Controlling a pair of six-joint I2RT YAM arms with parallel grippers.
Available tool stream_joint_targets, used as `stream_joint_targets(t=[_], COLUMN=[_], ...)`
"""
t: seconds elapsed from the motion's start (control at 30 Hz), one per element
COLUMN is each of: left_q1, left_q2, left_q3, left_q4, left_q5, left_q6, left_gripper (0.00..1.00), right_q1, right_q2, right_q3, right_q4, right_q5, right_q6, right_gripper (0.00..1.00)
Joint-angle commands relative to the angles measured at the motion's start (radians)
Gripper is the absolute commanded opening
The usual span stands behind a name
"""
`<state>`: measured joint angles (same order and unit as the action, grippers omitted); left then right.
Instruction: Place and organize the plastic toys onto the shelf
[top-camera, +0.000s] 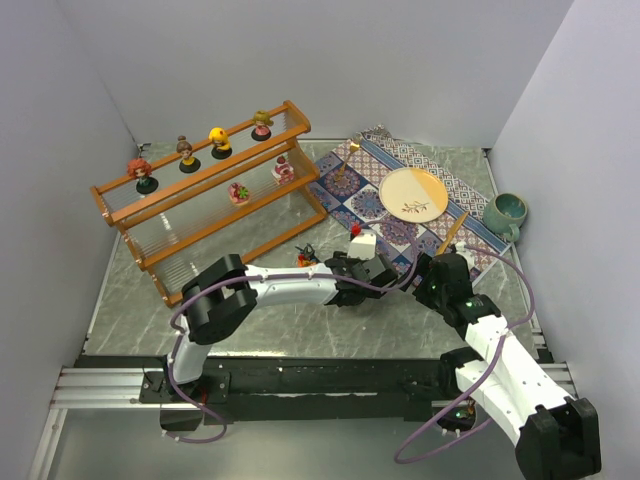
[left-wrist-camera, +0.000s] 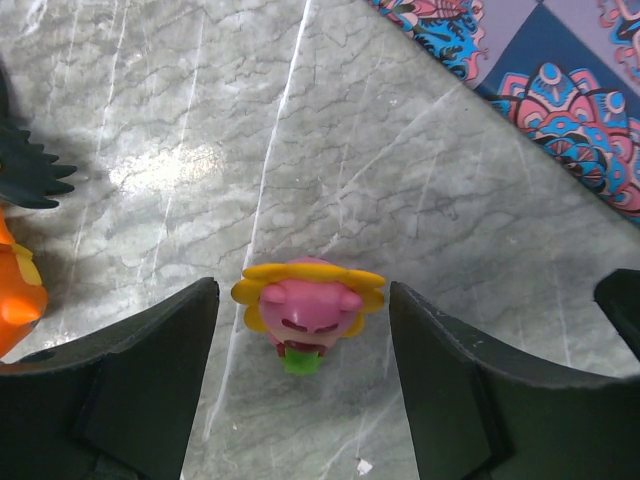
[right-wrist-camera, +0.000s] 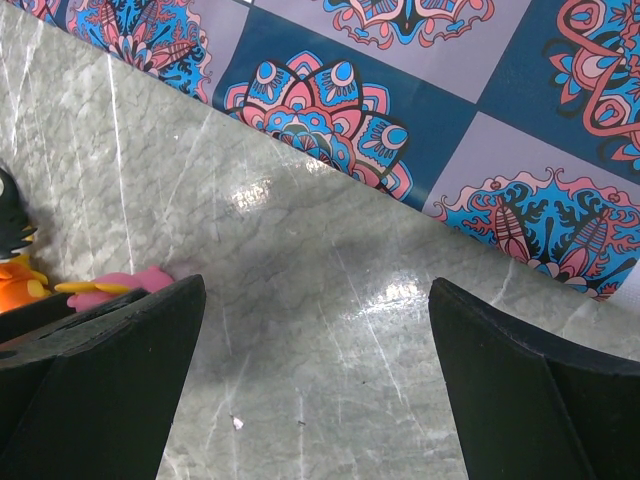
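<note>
A pink toy with yellow petals and a green base (left-wrist-camera: 308, 312) stands on the marble table between the fingers of my left gripper (left-wrist-camera: 302, 288), which is open around it without touching it. A black spiky toy (left-wrist-camera: 25, 165) and an orange toy (left-wrist-camera: 15, 290) lie to its left; both show in the top view (top-camera: 305, 258). My left gripper (top-camera: 383, 270) is low over the table. My right gripper (right-wrist-camera: 318, 288) is open and empty just to the right (top-camera: 427, 278). The shelf (top-camera: 200, 215) holds several dolls on its top rail and two pink flowery toys (top-camera: 238, 192) on its middle tier.
A patterned blue mat (top-camera: 385, 160) lies at the back right with a cream plate (top-camera: 413, 193) on it. A teal mug (top-camera: 505, 212) stands at its right end. Grey walls close in the table on three sides.
</note>
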<state>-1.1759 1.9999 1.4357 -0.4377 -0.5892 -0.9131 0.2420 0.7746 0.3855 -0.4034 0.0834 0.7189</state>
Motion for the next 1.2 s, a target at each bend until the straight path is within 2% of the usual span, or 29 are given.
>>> stream_joint_targets(t=[0.0, 0.23, 0.43, 0.77, 0.87, 1.17], left_q1=[-0.005, -0.005, -0.007, -0.007, -0.005, 0.019], left_q2=[0.008, 0.022, 0.005, -0.041, -0.065, -0.167], left_q3=[0.02, 0.025, 0.009, 0.032, 0.051, 0.144], left_q4=[0.028, 0.027, 0.027, -0.028, -0.061, -0.234], left_q5=[-0.017, -0.008, -0.014, -0.06, -0.092, -0.237], left_q6=[-0.009, -0.006, -0.012, -0.027, -0.029, -0.026], left_gripper=[0.73, 0.71, 0.64, 0.36, 0.33, 0.34], right_q1=[-0.004, -0.006, -0.006, -0.006, -0.006, -0.006], right_q2=[-0.014, -0.015, -0.023, -0.026, -0.024, -0.029], right_q3=[-0.007, -0.01, -0.013, -0.011, -0.008, 0.001], right_q4=[0.037, 0.038, 0.04, 0.043, 0.043, 0.054], right_q5=[-0.004, -0.007, -0.01, -0.019, -0.02, -0.017], right_q6=[-0.009, -0.01, -0.009, -0.018, -0.021, -0.05], right_gripper=[1.0, 1.0, 1.0, 1.0, 1.0, 1.0])
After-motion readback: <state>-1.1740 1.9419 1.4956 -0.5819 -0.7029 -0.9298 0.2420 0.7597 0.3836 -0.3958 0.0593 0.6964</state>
